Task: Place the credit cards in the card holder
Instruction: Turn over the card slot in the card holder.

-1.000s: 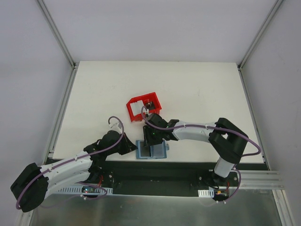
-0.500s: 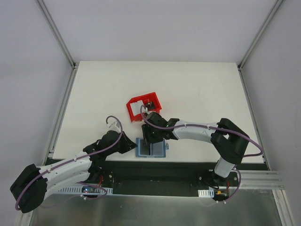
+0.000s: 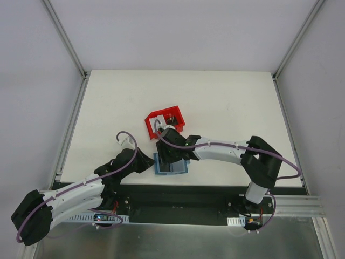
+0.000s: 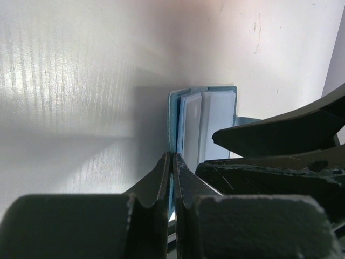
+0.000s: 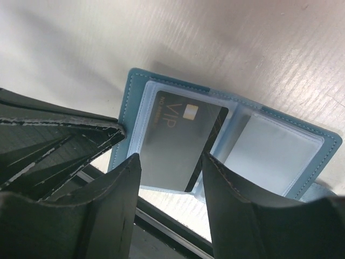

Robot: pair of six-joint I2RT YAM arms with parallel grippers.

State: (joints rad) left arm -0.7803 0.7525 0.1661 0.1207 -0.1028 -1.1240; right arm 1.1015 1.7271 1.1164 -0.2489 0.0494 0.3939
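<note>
The teal card holder [image 3: 173, 167] lies spread open near the table's front edge. My left gripper [image 3: 149, 163] is shut on its left edge; in the left wrist view the jaws [image 4: 172, 157] pinch the teal cover [image 4: 173, 116]. A dark grey credit card [image 5: 178, 137] marked VIP sits straight in the holder's left clear pocket. The right pocket [image 5: 275, 151] looks clear. My right gripper [image 5: 170, 162] hovers open just above that card, touching nothing. From above, the right gripper [image 3: 168, 152] covers only the back part of the holder.
A red plastic bin [image 3: 164, 123] stands just behind the holder, with something pale inside. The table's front edge and black base rail [image 3: 178, 191] run right below the holder. The left gripper's fingers [image 5: 59, 137] show at the left of the right wrist view.
My right gripper has slid left over the card holder and its jaws have spread wider. The holder has shifted slightly left and away. The left gripper stays shut on it.
</note>
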